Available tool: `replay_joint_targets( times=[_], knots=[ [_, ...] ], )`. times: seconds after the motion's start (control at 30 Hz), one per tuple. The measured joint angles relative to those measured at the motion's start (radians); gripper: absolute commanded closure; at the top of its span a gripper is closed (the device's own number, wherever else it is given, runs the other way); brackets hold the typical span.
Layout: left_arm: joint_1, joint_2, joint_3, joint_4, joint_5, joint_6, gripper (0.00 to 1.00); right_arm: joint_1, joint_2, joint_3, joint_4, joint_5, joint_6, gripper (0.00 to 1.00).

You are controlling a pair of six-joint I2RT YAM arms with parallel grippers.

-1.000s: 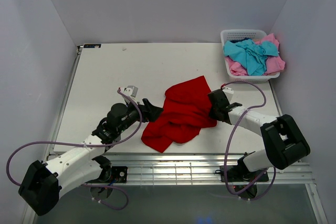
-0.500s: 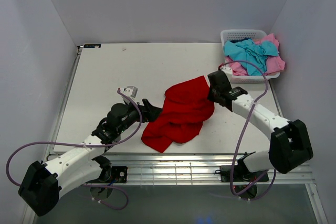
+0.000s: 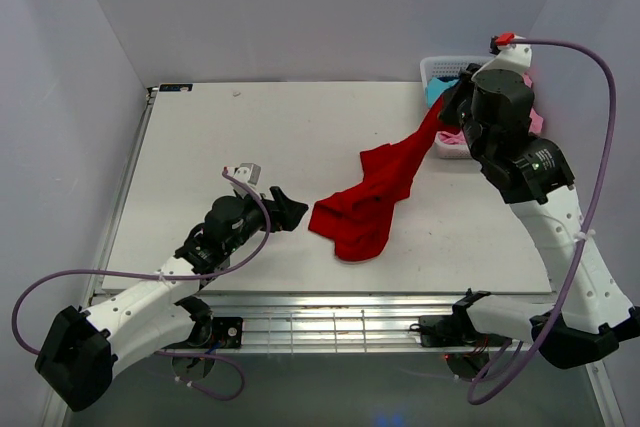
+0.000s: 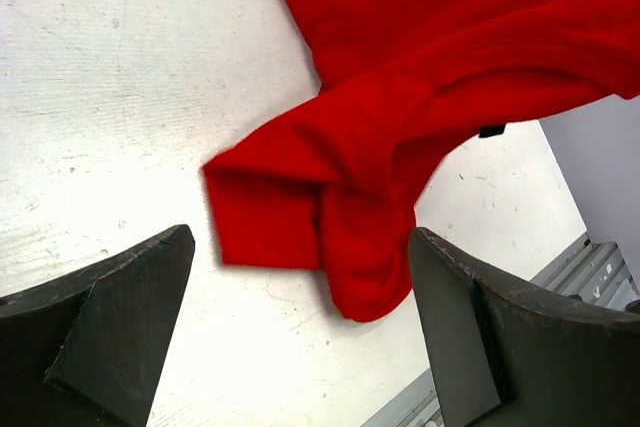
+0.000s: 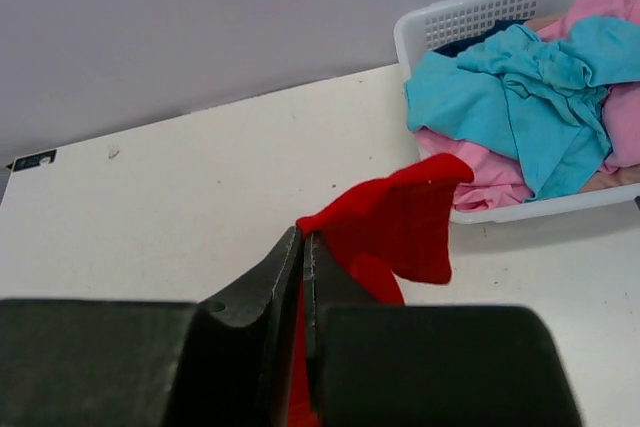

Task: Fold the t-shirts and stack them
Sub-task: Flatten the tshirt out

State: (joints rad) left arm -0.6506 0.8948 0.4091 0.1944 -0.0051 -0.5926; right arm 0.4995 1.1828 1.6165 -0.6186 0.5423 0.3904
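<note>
The red t-shirt (image 3: 375, 197) hangs stretched from my right gripper (image 3: 443, 112), which is raised high at the back right and shut on one edge of it (image 5: 400, 217); its lower end still lies bunched on the table. In the left wrist view the red t-shirt (image 4: 400, 117) lies just ahead of the fingers. My left gripper (image 3: 290, 210) is open and empty, low over the table just left of the shirt's lower end. Turquoise (image 3: 440, 89) and pink (image 3: 452, 137) t-shirts lie in the basket, clearer in the right wrist view: turquoise (image 5: 520, 87), pink (image 5: 480, 172).
The white lattice basket (image 5: 470, 17) stands at the table's back right corner, partly hidden by my right arm in the top view. The white table (image 3: 250, 137) is bounded by walls on three sides. A metal rail (image 3: 330, 322) runs along the near edge.
My right gripper has lifted up and back to the right with the red t-shirt's edge, pulling the shirt out long and dragging it right. The left arm has stayed put.
</note>
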Motion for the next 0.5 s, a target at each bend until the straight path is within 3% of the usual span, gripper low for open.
replay_joint_targets(
  times=[0.23,0.5],
  knots=[
    [0.000,-0.042,0.000,-0.009,-0.019,-0.003,0.02,-0.002,0.047,-0.005,0.025,-0.147,0.001,0.92],
    [0.000,-0.110,0.002,-0.066,-0.071,-0.003,0.02,0.007,0.328,-0.005,0.235,-0.533,0.058,0.92]
  ],
)
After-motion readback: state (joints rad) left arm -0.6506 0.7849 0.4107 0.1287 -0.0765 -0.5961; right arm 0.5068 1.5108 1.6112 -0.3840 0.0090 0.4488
